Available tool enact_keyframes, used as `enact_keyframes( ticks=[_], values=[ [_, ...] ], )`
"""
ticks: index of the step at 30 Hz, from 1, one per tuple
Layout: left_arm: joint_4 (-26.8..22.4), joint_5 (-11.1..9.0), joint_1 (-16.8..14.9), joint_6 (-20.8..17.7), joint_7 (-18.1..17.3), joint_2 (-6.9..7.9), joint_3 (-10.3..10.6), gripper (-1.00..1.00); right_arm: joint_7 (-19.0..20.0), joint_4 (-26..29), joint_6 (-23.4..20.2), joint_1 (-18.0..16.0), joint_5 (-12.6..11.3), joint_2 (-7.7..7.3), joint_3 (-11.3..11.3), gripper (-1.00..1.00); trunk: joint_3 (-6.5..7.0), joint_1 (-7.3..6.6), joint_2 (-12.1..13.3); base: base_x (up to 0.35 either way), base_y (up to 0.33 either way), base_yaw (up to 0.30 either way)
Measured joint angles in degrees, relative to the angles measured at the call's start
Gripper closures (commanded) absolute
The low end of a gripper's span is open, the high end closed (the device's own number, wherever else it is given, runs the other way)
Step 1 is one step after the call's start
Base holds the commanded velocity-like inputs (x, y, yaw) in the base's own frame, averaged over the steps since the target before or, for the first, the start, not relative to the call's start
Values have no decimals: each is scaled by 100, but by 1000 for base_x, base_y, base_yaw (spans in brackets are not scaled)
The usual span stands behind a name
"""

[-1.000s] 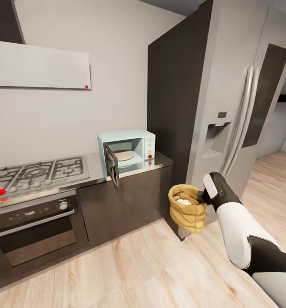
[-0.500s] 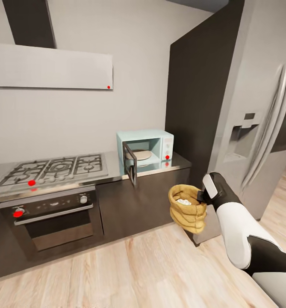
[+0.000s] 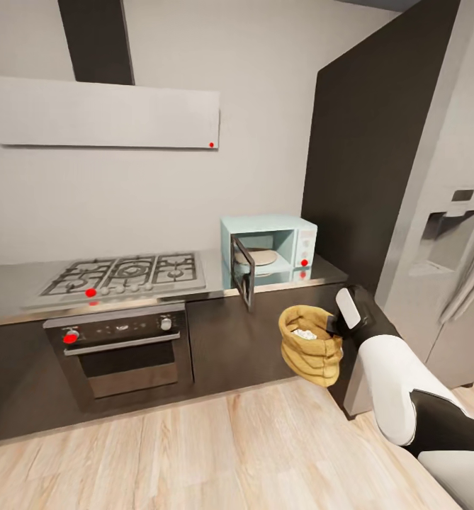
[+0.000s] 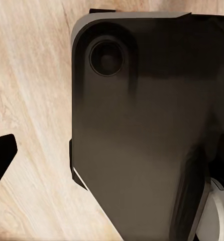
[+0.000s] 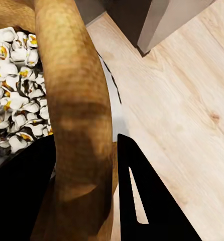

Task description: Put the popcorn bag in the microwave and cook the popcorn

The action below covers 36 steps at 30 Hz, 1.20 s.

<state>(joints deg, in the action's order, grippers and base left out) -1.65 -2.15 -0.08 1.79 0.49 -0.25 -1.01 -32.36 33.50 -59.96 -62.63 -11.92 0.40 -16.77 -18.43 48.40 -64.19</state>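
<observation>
Right of centre in the head view, the right pincer [image 3: 334, 327] is clenched on the rolled rim of the popcorn bag [image 3: 309, 346], holding it in the air above the wooden floor [image 3: 215, 453] in front of the dark cabinet fronts. The sack hangs upright — its long axis vertical, its open mouth pointing up — and a pale heap of popcorn [image 3: 306, 333] shows inside. In the right wrist view the tan rim [image 5: 79, 120] runs between the two black fingers [image 5: 147, 201], one inside the sack and one outside, with white and yellow-flecked popcorn [image 5: 14, 95] beside it. The microwave [image 3: 268, 249] stands in the middle of the head view at the right end of the desk [image 3: 10, 280], its door [image 3: 242, 270] swung open toward the camera and a round plate [image 3: 256, 258] visible inside. Left of it lie the gas hob [image 3: 127, 273] and, below, the black oven [image 3: 123, 347]; a tall refrigerator [image 3: 442, 234] fills the right edge. The left wrist view shows a dark rounded robot body panel [image 4: 142, 135] over the floor; whether the left pincer is released or clenched I cannot tell.
</observation>
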Motion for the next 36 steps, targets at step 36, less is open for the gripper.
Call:
enact_keyframes(
  ticks=[36],
  values=[
    [0, -41, 0, -47, 6, 0, -23, -100, -3, 58, -2, 0, 33, 19, -43, 100, 0, -2, -1, 18, -13, 1]
  ],
)
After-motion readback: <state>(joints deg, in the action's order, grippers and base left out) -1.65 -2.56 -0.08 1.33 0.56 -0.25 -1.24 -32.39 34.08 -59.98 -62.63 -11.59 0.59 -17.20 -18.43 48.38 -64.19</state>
